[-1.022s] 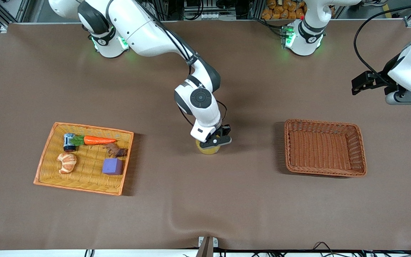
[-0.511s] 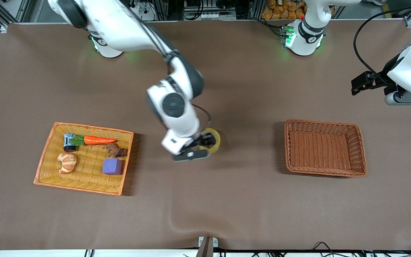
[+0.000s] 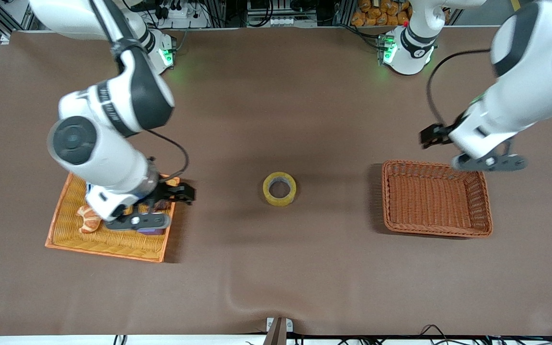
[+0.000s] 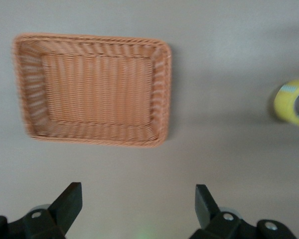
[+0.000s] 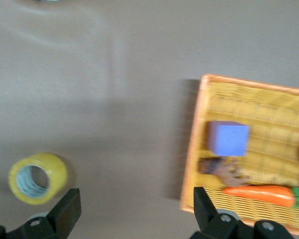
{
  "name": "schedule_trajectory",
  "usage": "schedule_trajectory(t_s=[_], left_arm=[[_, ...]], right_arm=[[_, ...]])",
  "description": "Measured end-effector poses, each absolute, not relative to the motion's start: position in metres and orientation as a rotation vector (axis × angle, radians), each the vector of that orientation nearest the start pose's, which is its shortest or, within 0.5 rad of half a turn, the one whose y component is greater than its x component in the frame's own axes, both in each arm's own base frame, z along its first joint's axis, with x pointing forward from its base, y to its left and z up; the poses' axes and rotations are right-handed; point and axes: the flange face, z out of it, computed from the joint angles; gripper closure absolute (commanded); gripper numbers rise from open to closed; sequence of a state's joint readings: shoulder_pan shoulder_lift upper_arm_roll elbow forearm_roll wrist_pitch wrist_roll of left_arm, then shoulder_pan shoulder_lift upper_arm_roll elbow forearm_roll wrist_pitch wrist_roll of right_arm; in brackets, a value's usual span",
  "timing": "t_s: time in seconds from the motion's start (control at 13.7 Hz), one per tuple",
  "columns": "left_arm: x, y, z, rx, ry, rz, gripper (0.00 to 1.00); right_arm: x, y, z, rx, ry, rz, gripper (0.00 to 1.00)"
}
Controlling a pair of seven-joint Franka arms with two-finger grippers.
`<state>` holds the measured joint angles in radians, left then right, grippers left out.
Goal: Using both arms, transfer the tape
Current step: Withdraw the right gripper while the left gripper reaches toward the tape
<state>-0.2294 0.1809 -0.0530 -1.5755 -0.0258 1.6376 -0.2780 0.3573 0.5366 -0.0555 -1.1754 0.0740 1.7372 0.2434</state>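
The right gripper, fingers spread and empty, hangs over the shallow orange wicker tray. At the tray's three o'clock, the translucent yellow tape roll lies flat on the brown counter, its hollow core pointing up. It looks light and stiff; a pinch across the wall should suit. The left gripper, fingers spread, hovers at the deep brown wicker basket's eleven o'clock.

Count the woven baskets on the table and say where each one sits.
2. The orange basket lies toward the right arm's end, holding toys, partly covered by that arm. The brown basket lies toward the left arm's end, nothing in it.
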Motion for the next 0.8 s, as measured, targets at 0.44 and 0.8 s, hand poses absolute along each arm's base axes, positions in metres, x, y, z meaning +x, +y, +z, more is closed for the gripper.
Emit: schedule_trajectory(t_s=[0.44,0.8], left_arm=[[0.571,-0.304,0.437,-3.103,-0.265,0.197,0.0],[0.562,-0.409,0.348,-3.147,-0.216,0.135,0.0]], right_arm=[[0.705,0.094,0.493,-3.164,0.071,-0.05,0.0],[0.692,-0.008,0.525,-3.15,0.256,-0.083,0.0]])
